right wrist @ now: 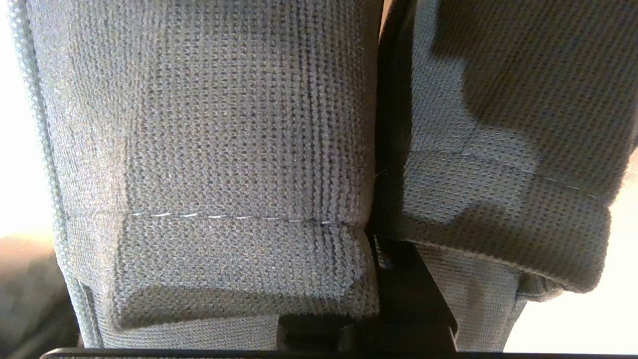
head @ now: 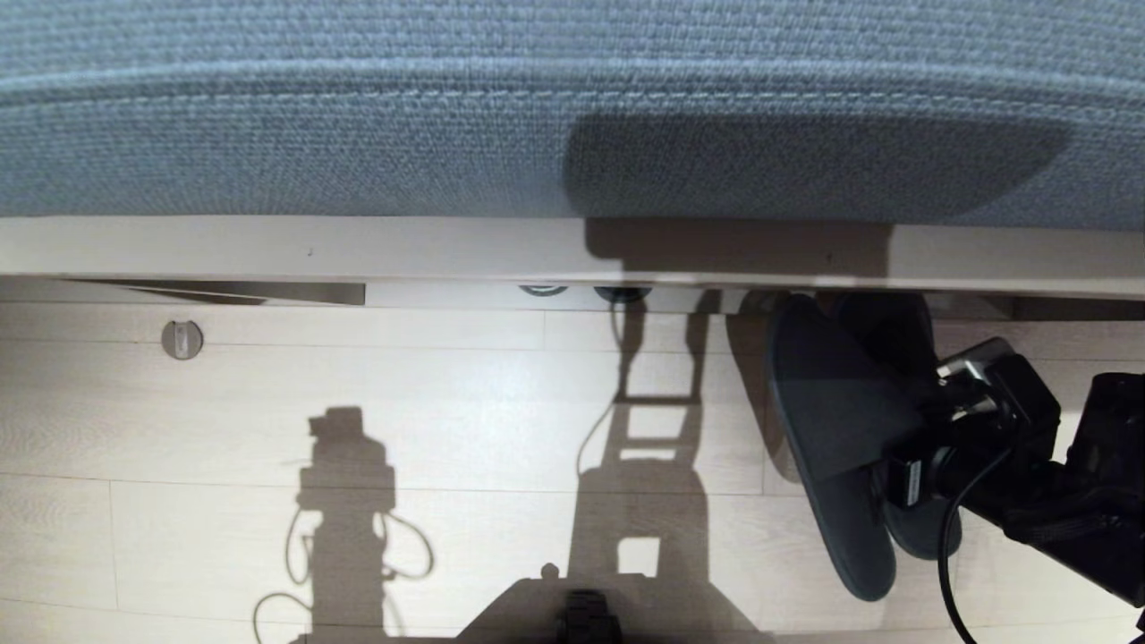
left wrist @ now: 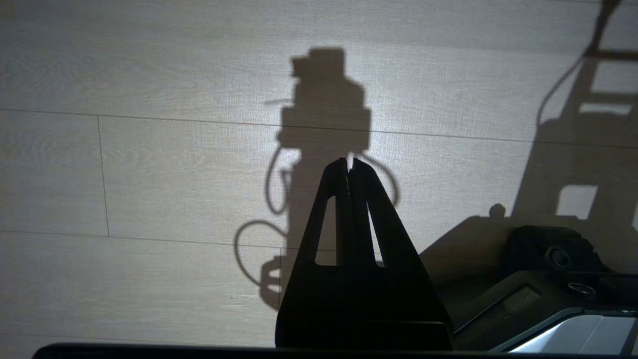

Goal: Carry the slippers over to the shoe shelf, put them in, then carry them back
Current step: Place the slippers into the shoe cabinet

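The slippers [head: 832, 429] are a dark pair held together on edge at the right of the head view, soles turned toward the left, over the pale wood floor [head: 447, 420]. My right gripper [head: 908, 474] is shut on them. In the right wrist view the knitted grey toe bands [right wrist: 209, 149] fill the picture, and a black finger [right wrist: 413, 284] shows in the gap between the two slippers. My left gripper [left wrist: 349, 167] hangs shut and empty over the floor. The shoe shelf is out of view.
A blue-grey upholstered edge [head: 358, 134] on a pale wooden rail [head: 268, 250] runs across the far side. A round metal fitting [head: 182, 340] sits in the floor at the left. My own base [left wrist: 548, 279] is close at the near side.
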